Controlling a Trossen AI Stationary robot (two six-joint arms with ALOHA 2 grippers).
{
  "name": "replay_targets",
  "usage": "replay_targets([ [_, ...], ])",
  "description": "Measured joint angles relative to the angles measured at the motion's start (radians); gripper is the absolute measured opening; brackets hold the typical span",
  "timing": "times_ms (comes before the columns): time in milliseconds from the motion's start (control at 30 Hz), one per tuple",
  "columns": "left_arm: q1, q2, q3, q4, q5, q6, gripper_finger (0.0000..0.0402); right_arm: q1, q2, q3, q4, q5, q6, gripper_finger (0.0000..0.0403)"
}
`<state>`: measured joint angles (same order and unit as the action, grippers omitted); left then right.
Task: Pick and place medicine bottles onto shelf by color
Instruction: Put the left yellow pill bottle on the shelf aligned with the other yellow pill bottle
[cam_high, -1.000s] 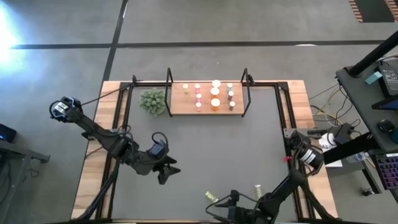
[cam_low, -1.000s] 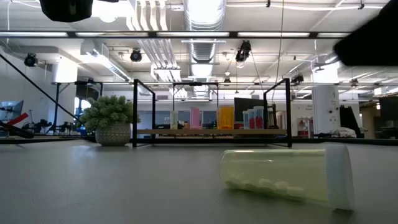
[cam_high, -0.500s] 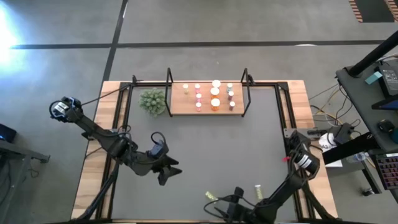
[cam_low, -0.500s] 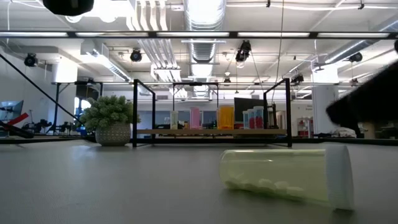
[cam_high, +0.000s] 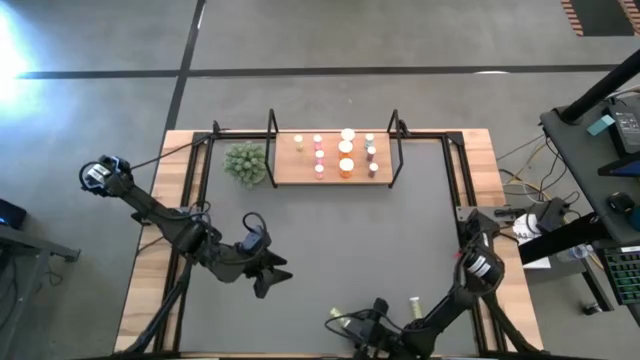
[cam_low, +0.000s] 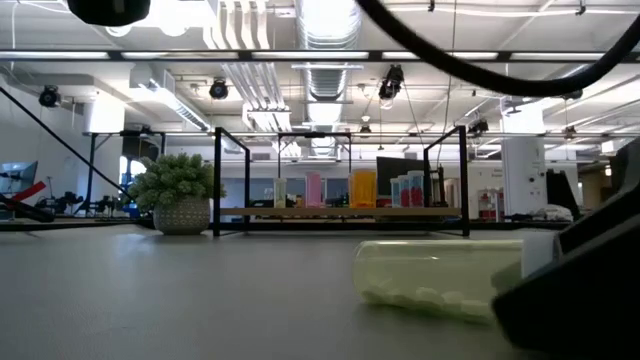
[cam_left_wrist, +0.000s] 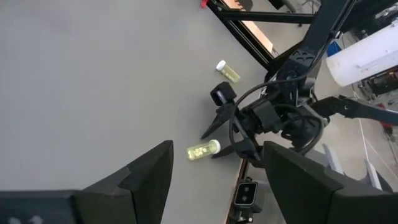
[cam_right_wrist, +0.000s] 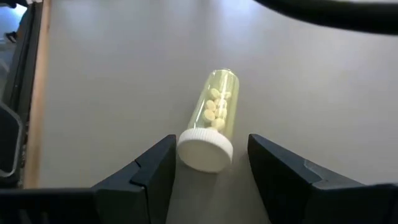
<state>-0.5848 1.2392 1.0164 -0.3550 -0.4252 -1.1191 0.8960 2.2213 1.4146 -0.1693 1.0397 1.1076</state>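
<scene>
Closing in — my right gripper (cam_right_wrist: 208, 163) has dropped low since a second ago, fingers spread either side of yellow bottle (cam_right_wrist: 211, 123) lying on mat (cam_high: 400, 240) near front edge, nothing grasped yet. Left gripper (cam_high: 268, 272) waits mid-mat, open. Shelf (cam_high: 333, 172) far back.

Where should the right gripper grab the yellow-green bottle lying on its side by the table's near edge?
Across the clear body, just behind the white cap, is probably best. The yellow-green bottle lies flat on the mat with its cap toward the right gripper, whose open fingers already flank the cap end. Coming from above, closing on the curved sides, avoids pushing it into a roll.
</scene>
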Motion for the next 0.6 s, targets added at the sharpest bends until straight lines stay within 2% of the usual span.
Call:
replay_targets([
  [333,0.0,0.0,-0.006,-0.002,0.0,0.0,0.0231,-0.023,0.015,0.013,0.004,-0.018,-0.002,0.0186],
  [600,0.0,0.0,-0.008,-0.002,0.0,0.001,0.0231,-0.024,0.012,0.013,-0.003,-0.037,-0.001,0.0138],
])
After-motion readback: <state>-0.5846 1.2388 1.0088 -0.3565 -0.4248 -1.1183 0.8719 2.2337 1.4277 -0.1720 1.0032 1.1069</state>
